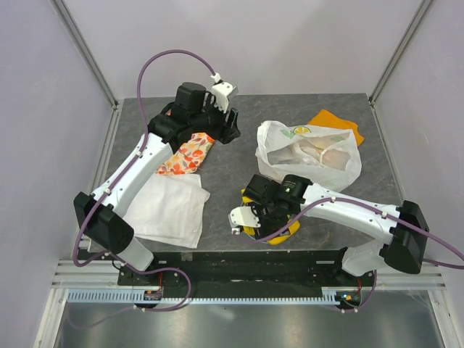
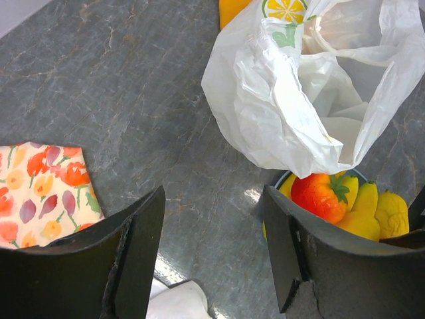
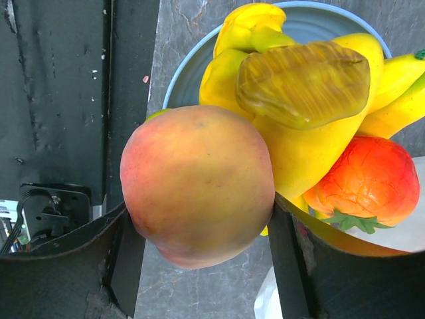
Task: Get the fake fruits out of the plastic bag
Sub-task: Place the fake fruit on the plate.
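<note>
The white plastic bag [image 1: 308, 152] [image 2: 299, 100] lies crumpled at the back right of the table, with pale rounded shapes showing through it. My right gripper [image 1: 252, 215] [image 3: 199, 222] is shut on a peach [image 3: 199, 186], held at the near rim of the light-blue plate [image 3: 192, 60]. On the plate lie yellow bananas [image 3: 299, 153] [image 2: 365, 206], a red-orange fruit with a green top [image 3: 365, 179] [image 2: 322, 196] and a ribbed yellow slice [image 3: 302, 83]. My left gripper [image 1: 228, 127] [image 2: 212, 252] hangs open over bare table, left of the bag, with nothing between its fingers.
An orange floral cloth [image 1: 188, 154] [image 2: 40, 193] lies under the left arm. A flat white cloth [image 1: 170, 210] is at the near left. Something flat and orange [image 1: 337, 123] sticks out behind the bag. Enclosure walls stand close on the left, right and back.
</note>
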{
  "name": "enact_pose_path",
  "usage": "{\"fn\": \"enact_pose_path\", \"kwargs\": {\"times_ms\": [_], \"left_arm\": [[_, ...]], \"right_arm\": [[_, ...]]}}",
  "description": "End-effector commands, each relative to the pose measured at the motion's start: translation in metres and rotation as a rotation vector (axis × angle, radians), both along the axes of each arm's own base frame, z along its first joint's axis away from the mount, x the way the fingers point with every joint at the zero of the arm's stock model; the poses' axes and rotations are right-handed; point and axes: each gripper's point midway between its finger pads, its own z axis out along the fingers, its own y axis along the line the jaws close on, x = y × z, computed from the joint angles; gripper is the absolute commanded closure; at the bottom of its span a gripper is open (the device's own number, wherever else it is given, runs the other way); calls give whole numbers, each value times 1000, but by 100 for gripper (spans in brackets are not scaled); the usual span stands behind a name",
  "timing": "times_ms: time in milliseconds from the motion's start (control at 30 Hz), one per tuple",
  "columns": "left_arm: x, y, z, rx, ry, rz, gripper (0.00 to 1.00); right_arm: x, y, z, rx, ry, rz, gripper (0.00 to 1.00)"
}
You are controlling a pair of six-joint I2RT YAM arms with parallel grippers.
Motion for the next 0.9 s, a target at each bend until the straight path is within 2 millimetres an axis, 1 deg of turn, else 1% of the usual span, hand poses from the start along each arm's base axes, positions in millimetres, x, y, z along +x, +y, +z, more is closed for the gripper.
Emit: {"fn": "enact_pose_path", "kwargs": {"times_ms": [0, 67, 133, 167, 300, 333, 367, 633, 800, 867], "left_arm": [[-6, 2, 22, -45, -56, -22, 32], [-6, 4, 22, -47, -55, -23, 32], [-7, 4, 23, -50, -56, -25, 32], [-8, 5, 22, -51, -52, -26, 32], [-9, 4, 22, -58, -48, -35, 33], [-9, 3, 22, -60, -47, -40, 33], [-8, 3, 21, -60, -45, -41, 33], [-6, -2, 22, -69, -40, -53, 33], [-6, -2, 22, -69, -40, -54, 33], [-5, -3, 20, -67, -37, -56, 33]], "right_arm": [[9, 5, -2, -8, -50, 12, 38], [12, 4, -4, -23, -62, 11, 35], [13, 4, -5, -28, -67, 9, 34], [14, 4, -5, -27, -71, 8, 25], [14, 3, -6, -34, -71, 2, 23], [14, 3, -4, -31, -74, 1, 9], [14, 2, -5, -35, -73, 3, 2], [14, -4, -1, -46, -87, 0, 2], [16, -3, 11, -17, -109, 13, 2], [15, -4, 11, -20, -109, 19, 2]]}}
